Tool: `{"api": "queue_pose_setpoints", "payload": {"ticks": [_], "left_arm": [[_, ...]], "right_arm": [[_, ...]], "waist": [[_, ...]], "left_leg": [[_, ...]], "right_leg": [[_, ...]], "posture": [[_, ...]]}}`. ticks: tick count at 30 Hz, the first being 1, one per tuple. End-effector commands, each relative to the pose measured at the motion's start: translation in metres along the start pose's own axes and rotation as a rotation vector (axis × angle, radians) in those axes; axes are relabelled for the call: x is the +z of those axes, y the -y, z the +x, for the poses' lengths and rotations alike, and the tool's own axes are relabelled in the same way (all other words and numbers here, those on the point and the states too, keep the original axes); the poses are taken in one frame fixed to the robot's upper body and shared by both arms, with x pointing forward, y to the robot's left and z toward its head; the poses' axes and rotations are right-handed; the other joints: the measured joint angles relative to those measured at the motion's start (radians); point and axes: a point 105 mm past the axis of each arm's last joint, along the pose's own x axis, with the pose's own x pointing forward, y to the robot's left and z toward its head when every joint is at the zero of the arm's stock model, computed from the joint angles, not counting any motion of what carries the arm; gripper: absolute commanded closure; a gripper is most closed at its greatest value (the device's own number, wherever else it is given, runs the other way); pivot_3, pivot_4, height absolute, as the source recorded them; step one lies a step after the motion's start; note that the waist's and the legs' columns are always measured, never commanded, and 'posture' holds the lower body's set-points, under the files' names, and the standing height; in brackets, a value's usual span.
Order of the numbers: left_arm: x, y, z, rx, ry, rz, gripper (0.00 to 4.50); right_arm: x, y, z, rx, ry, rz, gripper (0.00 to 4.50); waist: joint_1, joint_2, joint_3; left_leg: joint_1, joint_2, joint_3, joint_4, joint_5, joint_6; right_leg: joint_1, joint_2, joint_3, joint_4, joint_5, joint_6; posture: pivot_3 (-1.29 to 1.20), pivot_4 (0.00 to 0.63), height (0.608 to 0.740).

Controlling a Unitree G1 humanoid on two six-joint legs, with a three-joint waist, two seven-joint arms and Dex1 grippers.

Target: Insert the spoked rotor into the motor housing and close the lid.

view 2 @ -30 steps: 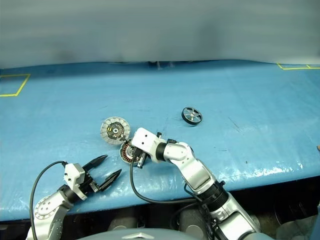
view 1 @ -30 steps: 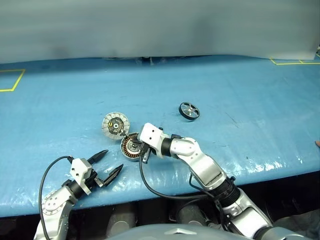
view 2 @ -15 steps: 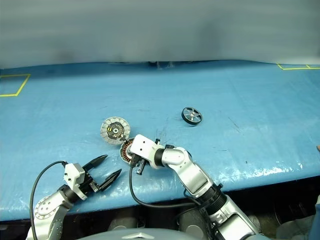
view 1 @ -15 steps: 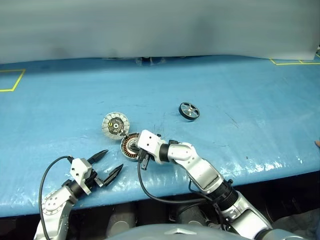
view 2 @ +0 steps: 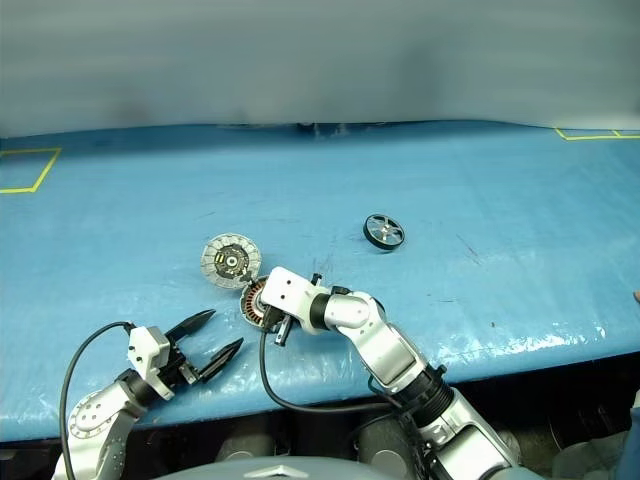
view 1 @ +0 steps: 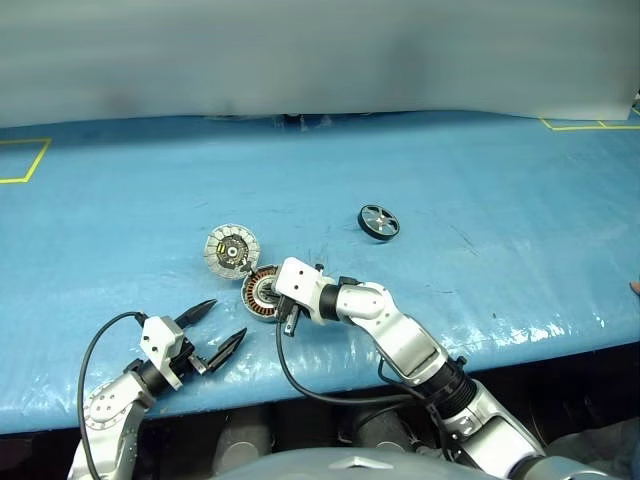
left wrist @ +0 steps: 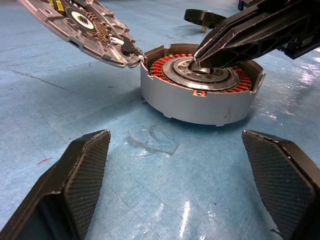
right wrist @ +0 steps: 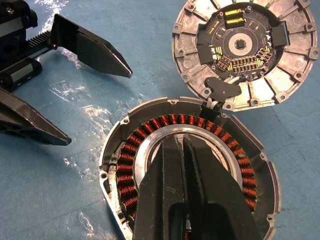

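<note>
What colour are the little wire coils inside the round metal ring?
Orange-copper. The motor housing's coils show best in the right wrist view.

On the table (view 1: pixel 480 180), the motor housing (view 1: pixel 262 294) lies near the front edge, with the lid (view 1: pixel 231 249) just behind it and slightly to its left, touching its rim (the lid sits tilted, one edge leaning on the housing). The spoked rotor (view 1: pixel 378 221) lies well apart, to the right and farther back. The right gripper (right wrist: pixel 184 165) reaches in from the right, its closed tips over the housing's hollow centre. The left gripper (view 1: pixel 218 328) hangs in front of the housing, to its left, jaws spread, near the table's front edge.
</note>
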Motion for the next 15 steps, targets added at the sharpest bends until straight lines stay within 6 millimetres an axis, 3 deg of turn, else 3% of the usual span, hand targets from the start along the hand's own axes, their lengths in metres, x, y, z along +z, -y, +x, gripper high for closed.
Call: {"api": "queue_pose_setpoints", "payload": {"ticks": [1,15], "left_arm": [[0.0,0.0,-0.001,-0.001,0.005,-0.005,0.0],[-0.001,0.0,-0.001,-0.005,0.001,-0.005,0.0]], "right_arm": [[0.001,0.009,-0.003,-0.037,0.001,-0.01,4.35],[-0.013,0.013,-0.008,-0.064,-0.05,0.002,4.35]], "waist": [[0.0,0.0,0.0],[0.001,0.0,0.0]], "left_leg": [[0.0,0.0,0.0,0.0,0.0,0.0],[0.0,0.0,0.0,0.0,0.0,0.0]], "right_leg": [[0.0,0.0,0.0,0.0,0.0,0.0],[0.0,0.0,0.0,0.0,0.0,0.0]], "posture": [[0.0,0.15,0.74],[0.0,0.15,0.74]]}}
